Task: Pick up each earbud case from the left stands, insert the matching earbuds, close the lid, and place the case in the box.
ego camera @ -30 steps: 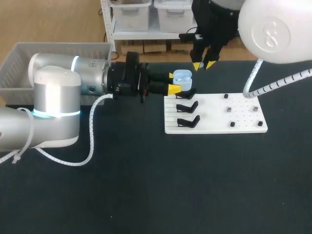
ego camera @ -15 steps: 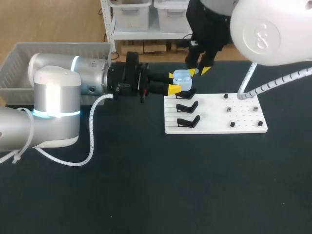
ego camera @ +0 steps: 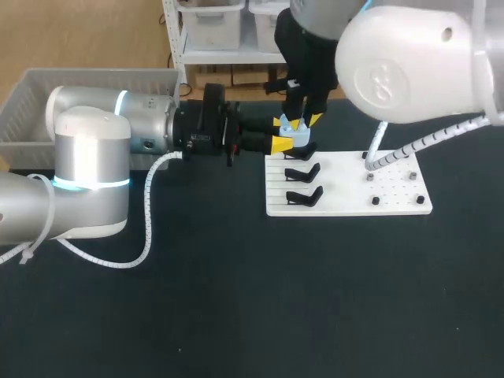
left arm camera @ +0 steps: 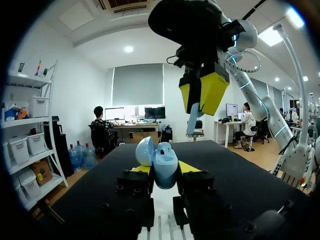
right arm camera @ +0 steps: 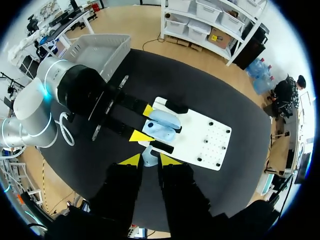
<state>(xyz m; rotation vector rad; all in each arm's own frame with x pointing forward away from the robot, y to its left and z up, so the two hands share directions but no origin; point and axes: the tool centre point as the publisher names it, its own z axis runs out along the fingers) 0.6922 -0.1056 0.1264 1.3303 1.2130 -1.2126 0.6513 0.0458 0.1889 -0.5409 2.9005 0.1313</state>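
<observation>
Looks light, hard and slippery, so wants a gentle squeeze low on the smooth sides of the open earbud case [left arm camera: 165, 166], pinched in the left gripper [ego camera: 282, 132] above the far stand [ego camera: 305, 150] at the left of the board [ego camera: 354, 185], just under a small earbud [left arm camera: 192, 121] nipped in the right gripper [right arm camera: 150, 160].

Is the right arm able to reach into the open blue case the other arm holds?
Probably yes: the right gripper, holding a pale blue earbud, hangs just above the open light blue earbud case in the left gripper, with nothing between them.

Broad, matte black table [ego camera: 236, 315]
</observation>
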